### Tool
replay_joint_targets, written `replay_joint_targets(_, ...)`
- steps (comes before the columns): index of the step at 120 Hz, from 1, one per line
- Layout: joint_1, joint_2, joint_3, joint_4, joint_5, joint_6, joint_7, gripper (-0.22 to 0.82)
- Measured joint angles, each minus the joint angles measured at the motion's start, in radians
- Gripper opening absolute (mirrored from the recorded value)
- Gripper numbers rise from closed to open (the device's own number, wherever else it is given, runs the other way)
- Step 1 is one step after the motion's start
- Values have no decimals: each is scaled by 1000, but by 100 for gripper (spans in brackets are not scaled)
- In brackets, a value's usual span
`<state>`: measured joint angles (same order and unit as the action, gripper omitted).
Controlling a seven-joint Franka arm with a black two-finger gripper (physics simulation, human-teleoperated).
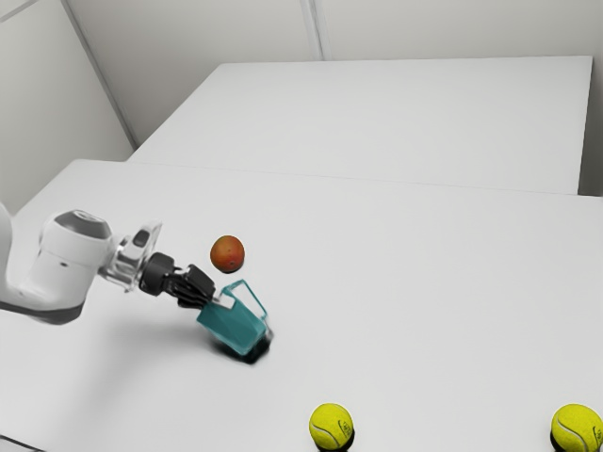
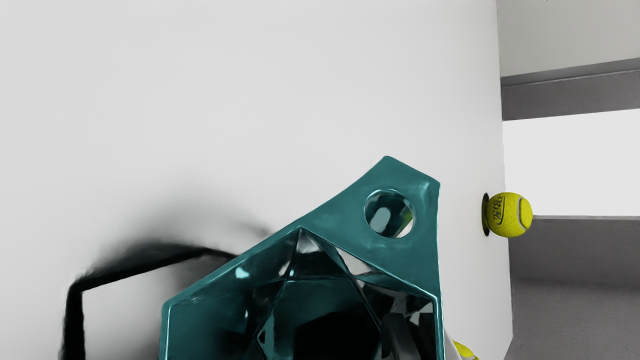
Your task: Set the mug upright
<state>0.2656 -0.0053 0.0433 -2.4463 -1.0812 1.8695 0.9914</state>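
Observation:
My gripper [image 1: 209, 294] reaches the upper-left rim of the teal mug [image 1: 231, 327] in the exterior view and is shut on it. The mug leans, its mouth toward my hand and its base low toward the exterior view's right, above a dark shadow. Its angular handle points up and away. The wrist view looks into the open mouth of the faceted mug [image 2: 235, 295], beside a pointed teal part with a round opening. Dark finger shapes of the gripper [image 2: 412, 332] appear within the mouth, their tips partly hidden.
An orange-brown fruit [image 1: 227, 253] lies behind the mug. Nearer the exterior camera are two tennis balls, one ball [image 1: 331, 427] near the middle and another ball [image 1: 577, 429] at the far right. The wrist view includes a tennis ball [image 2: 509, 214] on the white table [image 2: 250, 90].

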Motion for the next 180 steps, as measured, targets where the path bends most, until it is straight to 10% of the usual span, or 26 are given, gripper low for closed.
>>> replay_joint_targets(67, -29, -246, -21, 48, 294, -18, -121, -18)
replay_joint_targets(180, -51, -269, -195, 62, 1000, 217, -738, -18)
